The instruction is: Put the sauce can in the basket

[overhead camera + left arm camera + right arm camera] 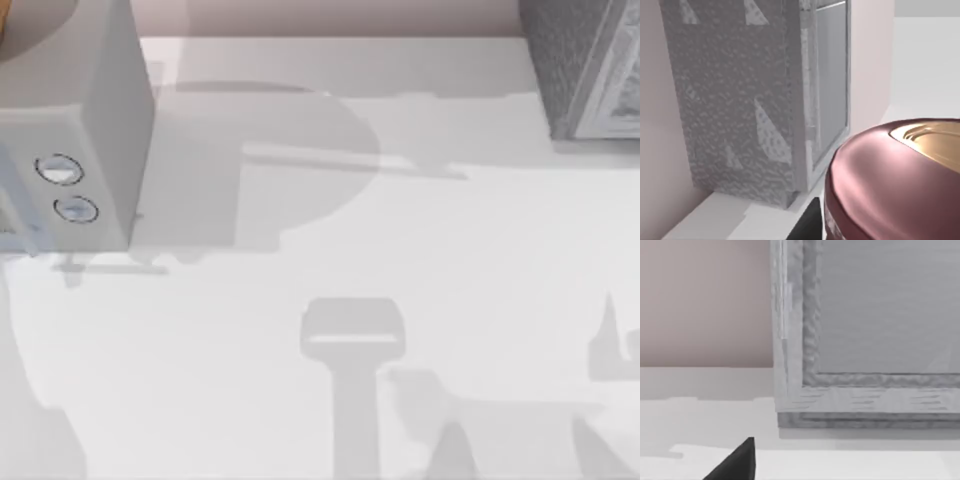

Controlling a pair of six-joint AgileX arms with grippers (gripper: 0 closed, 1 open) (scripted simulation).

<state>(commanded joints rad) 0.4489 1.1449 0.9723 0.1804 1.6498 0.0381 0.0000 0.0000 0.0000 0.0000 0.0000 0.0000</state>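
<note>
The can (890, 180) sits right under the left wrist camera, its maroon rim and tan lid close up, with a dark fingertip (807, 222) just beside its wall. So the left gripper appears to be at the can, though whether its fingers clamp it cannot be told. Beyond the can a grey textured box (740, 100) stands at the table's (400, 230) far right corner, by the back wall. A dark right fingertip (737, 462) points toward the same box (865, 340); its grip cannot be told either. The left arm is the nearer one.
</note>
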